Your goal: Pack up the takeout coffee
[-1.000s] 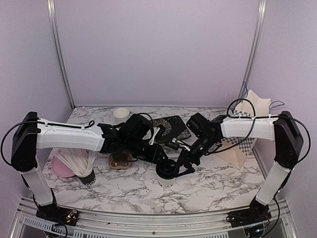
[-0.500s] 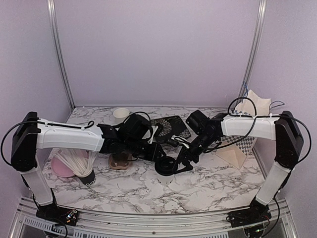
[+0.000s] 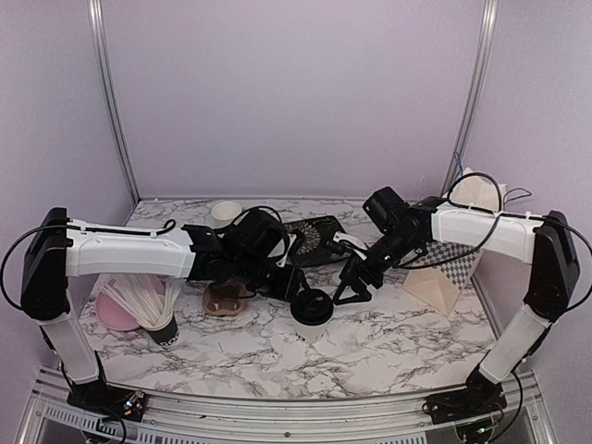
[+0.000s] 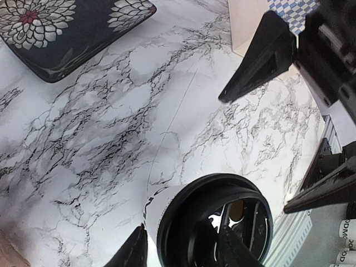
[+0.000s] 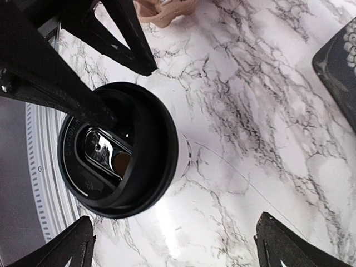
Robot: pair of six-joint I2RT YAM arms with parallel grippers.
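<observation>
Coffee cup (image 3: 314,309) upright on the marble table (image 3: 398,342)

Your left claw (image 3: 298,287) is at the edge of the coffee cup's lid with its jaws partway apart. One finger (image 5: 132,41) stands just clear of the black lid (image 5: 150,144), and the other crosses the lid's rim. The cup sits just ahead of your right claw (image 5: 173,222), whose jaws gape wide and are apart from the cup.

I read nothing whole: the dark lettering on the takeout cup's (image 4: 156,206) side is cut off, and the white tags' (image 4: 347,236) print is too small.
</observation>
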